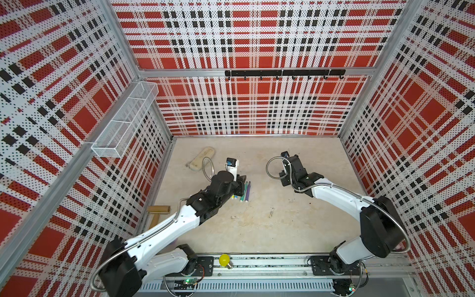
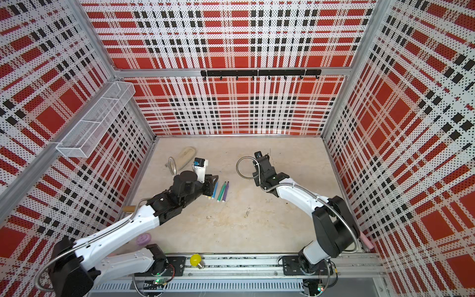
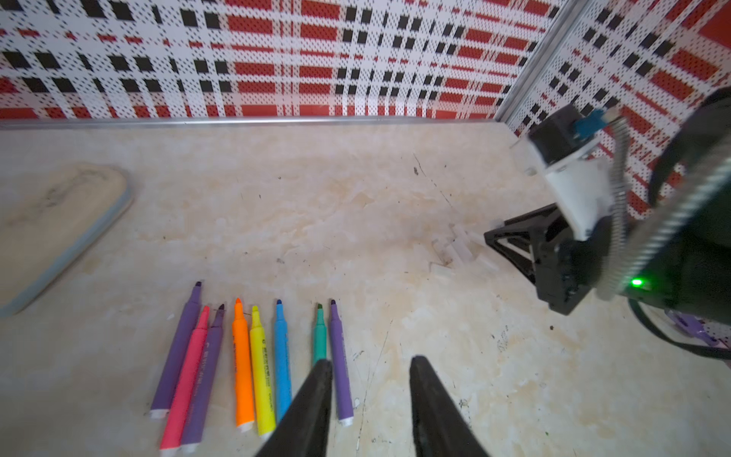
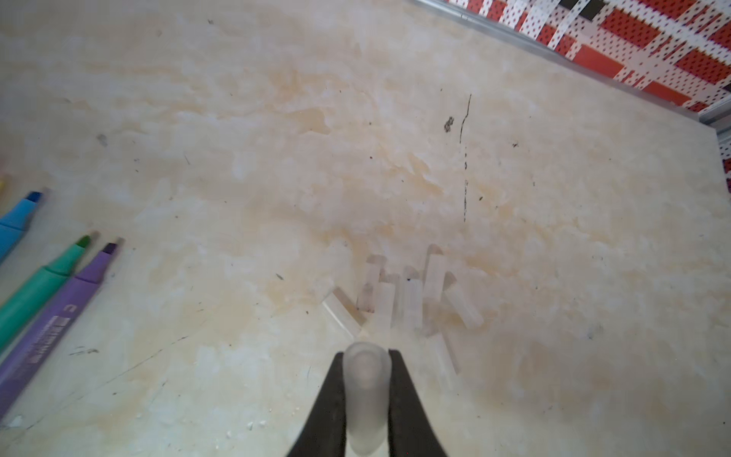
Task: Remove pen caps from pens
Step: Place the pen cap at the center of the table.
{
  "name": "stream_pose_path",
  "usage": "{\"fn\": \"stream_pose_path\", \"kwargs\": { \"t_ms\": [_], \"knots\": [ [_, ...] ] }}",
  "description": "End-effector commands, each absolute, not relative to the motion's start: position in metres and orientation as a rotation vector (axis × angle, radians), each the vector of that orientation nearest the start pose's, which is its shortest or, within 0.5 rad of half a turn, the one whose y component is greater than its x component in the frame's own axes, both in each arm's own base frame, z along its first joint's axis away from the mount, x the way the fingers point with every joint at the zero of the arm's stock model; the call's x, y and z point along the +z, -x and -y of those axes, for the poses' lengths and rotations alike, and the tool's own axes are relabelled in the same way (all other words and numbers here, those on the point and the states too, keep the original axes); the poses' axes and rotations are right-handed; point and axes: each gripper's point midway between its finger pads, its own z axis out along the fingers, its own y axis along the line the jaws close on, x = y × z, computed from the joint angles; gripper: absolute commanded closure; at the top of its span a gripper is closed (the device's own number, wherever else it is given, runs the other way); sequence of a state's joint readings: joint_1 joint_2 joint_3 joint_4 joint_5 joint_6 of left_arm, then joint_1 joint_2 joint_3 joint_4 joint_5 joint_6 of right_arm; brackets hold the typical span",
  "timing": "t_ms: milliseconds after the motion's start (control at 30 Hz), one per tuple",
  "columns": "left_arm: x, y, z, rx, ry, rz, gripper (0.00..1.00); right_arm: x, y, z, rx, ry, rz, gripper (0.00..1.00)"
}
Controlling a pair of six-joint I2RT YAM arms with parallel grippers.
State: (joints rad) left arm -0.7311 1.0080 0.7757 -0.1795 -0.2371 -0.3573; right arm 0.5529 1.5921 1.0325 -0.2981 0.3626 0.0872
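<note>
And the right claw [image 4: 366, 353] was clamped tight on a single clear pen cap [image 4: 366, 399], held lengthwise between the jaws with its rounded end out at the tips. Right in front of those tips, the way the claw was pointing, lay the heap of loose pen caps [image 4: 407, 300] on the tabletop [image 4: 237, 118]. They were pale sleeves jumbled together, some touching, lying at all angles. That was the line that mattered. The drop spot sat just ahead of the claw, not off to either side, so letting go looked to need only a short reach forward. How high the cap hung above the heap, I could not tell.

Over on the other side, the pens [image 3: 242, 356] lay in a neat row, long axes near parallel, bare tips toward the back wall and white plugs toward the robot's base. Every tip in the left wrist view showed uncapped, so this looked like the last cap of the lot. The left claw [image 3: 372, 360] hung over the plug end of the row beside the outermost purple pen, jaws apart, nothing between them.

The right arm was plainly the nearer one to the heap, and the left arm was the nearer one to the pens, well apart from it.
</note>
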Motion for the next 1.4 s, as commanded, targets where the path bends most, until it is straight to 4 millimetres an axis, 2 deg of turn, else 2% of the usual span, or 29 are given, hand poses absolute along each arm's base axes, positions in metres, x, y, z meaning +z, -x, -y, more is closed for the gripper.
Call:
{"fn": "stream_pose_path", "kwargs": {
  "t_ms": [0, 200, 300, 833, 1100, 1233, 1367],
  "knots": [
    [0.229, -0.275, 0.185, -0.380, -0.207, -2.018, 0.61, 0.108, -0.391, -0.158, -0.215, 0.399, -2.361, 0.97],
    [0.231, -0.265, 0.171, -0.364, -0.175, -1.992, 0.58, 0.086, -0.391, -0.150, -0.217, 0.391, -2.431, 0.95],
    [0.227, -0.263, 0.173, -0.362, -0.183, -2.002, 0.58, 0.076, -0.386, -0.153, -0.152, 0.407, -2.469, 0.93],
    [0.227, -0.261, 0.172, -0.341, -0.191, -2.002, 0.56, 0.039, -0.380, -0.155, -0.159, 0.459, -2.556, 0.87],
    [0.224, -0.261, 0.173, -0.328, -0.198, -2.008, 0.53, 0.035, -0.379, -0.155, -0.156, 0.470, -2.564, 0.80],
    [0.227, -0.261, 0.174, -0.333, -0.205, -1.992, 0.46, 0.043, -0.378, -0.158, -0.134, 0.479, -2.532, 0.76],
    [0.228, -0.261, 0.174, -0.332, -0.203, -1.991, 0.44, 0.048, -0.377, -0.159, -0.130, 0.483, -2.524, 0.73]
  ]
}}
